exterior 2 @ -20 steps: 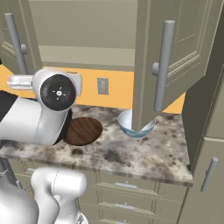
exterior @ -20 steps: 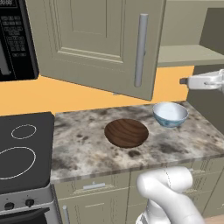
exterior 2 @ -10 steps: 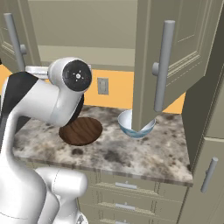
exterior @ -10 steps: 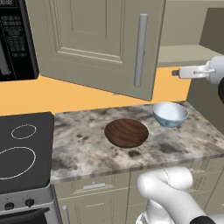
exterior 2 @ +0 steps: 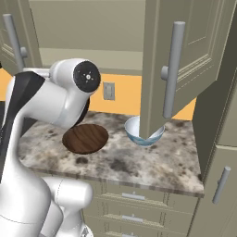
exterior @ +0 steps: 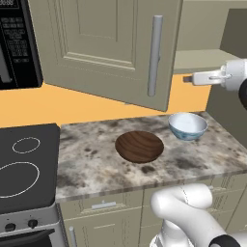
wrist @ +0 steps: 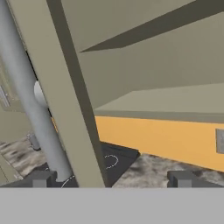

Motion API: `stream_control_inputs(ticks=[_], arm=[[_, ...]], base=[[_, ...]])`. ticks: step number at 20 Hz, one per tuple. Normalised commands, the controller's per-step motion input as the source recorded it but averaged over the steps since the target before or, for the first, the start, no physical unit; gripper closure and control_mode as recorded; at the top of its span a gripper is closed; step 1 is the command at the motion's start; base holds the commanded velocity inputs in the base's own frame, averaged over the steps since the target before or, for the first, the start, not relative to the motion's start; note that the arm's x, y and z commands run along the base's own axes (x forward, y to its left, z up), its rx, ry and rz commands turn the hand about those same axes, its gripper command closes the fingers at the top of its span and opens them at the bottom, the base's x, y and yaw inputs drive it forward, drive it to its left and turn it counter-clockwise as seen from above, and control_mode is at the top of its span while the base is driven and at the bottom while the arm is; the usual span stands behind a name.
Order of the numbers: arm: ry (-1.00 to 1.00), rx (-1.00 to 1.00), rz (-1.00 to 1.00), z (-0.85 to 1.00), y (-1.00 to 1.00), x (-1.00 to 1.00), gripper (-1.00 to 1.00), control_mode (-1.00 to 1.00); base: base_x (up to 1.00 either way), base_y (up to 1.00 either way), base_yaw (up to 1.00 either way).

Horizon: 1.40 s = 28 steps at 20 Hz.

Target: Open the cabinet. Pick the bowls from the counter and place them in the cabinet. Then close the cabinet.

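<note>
Clearly the opening step is all but done: both panelled doors of the cabinet (exterior 2: 185, 65) stand swung wide, baring a plain beige shelf inside. The end effector (wrist: 109, 178) is raised beside the left door, its fingers spread wide apart and holding nothing; in the hand view the door's edge and its long round silver bar handle (wrist: 30, 100) stand just ahead between the fingertips.

Both bowls wait on the bench (exterior: 96, 169), a speckled grey-brown marble-like slab with a pale edge. The dark-brown bowl (exterior: 139, 146) is wide and shallow with a wood grain, sitting near the middle. The white and light-blue bowl (exterior: 187, 126) is smaller, deeper and smooth, toward the right, below the open right door, apart from the wooden one.

By my judgement the next move is still at the left door: the arm must move further to the door's handle before it can drop toward one bowl and close over its rim. The thin wall of the deeper bowl looks the easier pinch; the shallow rim may slip.
</note>
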Motion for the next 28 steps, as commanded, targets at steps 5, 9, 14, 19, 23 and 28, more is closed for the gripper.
stream_control_inputs(ticks=[5, 9, 14, 19, 23, 28], arm=[[0.00, 0.00, 0.13, 0.00, 0.43, 0.05, -1.00, -1.00], [0.00, 0.00, 0.12, 0.00, 0.37, 0.00, -1.00, -1.00], [0.00, 0.00, 0.13, 0.00, 0.38, 0.00, -1.00, -1.00], [0.00, 0.00, 0.13, 0.00, 0.39, 0.00, -1.00, -1.00], [0.00, 0.00, 0.13, 0.00, 0.38, 0.00, -1.00, -1.00], [0.00, 0.00, 0.13, 0.00, 0.39, 0.00, -1.00, -1.00]], base=[[0.00, 0.00, 0.00], [0.00, 0.00, 0.00], [0.00, 0.00, 0.00], [0.00, 0.00, 0.00], [0.00, 0.00, 0.00], [0.00, 0.00, 0.00]])
